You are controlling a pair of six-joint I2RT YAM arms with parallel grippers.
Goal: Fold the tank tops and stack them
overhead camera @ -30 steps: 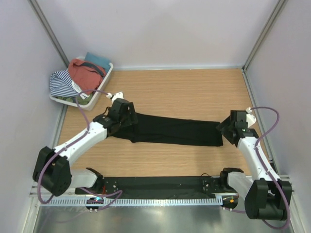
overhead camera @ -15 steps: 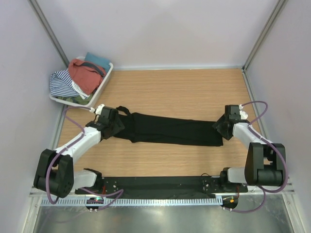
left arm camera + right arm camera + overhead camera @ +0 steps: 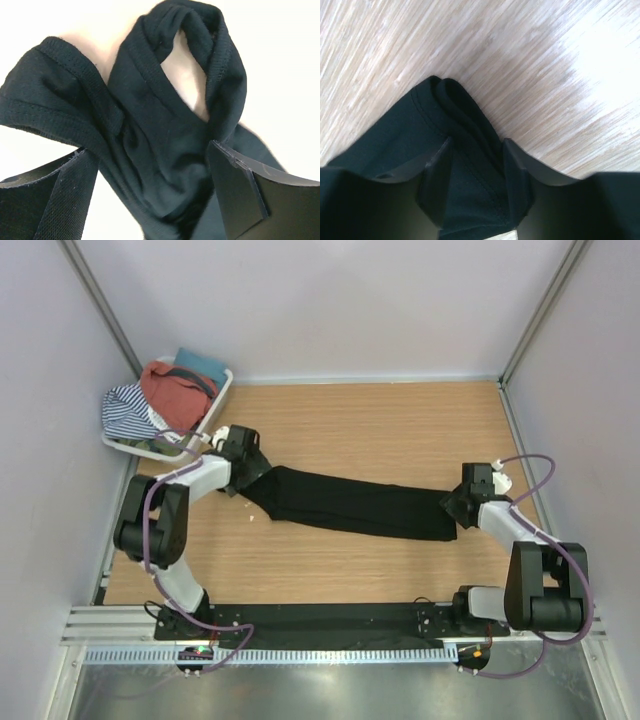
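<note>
Top external view: the black tank top (image 3: pixel 360 505) lies on the table (image 3: pixel 400 430) as one long narrow strip. Its long axis runs across the frame, from the strap end at centre left down slightly to the hem end at centre right. The left pincer (image 3: pixel 243 462) is at the strap end and the right pincer (image 3: pixel 452 508) is at the hem end, so each arm is nearest its own end and the garment spans the gap between them. The next fold will likely depend on that layout, bringing one end along the axis toward the other.

The rust-red tank top (image 3: pixel 175 390) is heaped in the white basket (image 3: pixel 222 390) at the upper left of the frame, near the left pincer and well apart from the right one. Judged from this, it is not yet folded.

Left wrist view adds what the overhead cannot show. The fingers (image 3: pixel 240 190) stand wide apart, released, with the bunched straps lying loosely between them.

Right wrist view shows the hem's doubled edge running between its fingers (image 3: pixel 437 180), with bare wood beyond at the upper right. The fingers straddle the fold, but they are not yet clenched on it. The overhead view hides both sets of jaws under the wrist housings.
</note>
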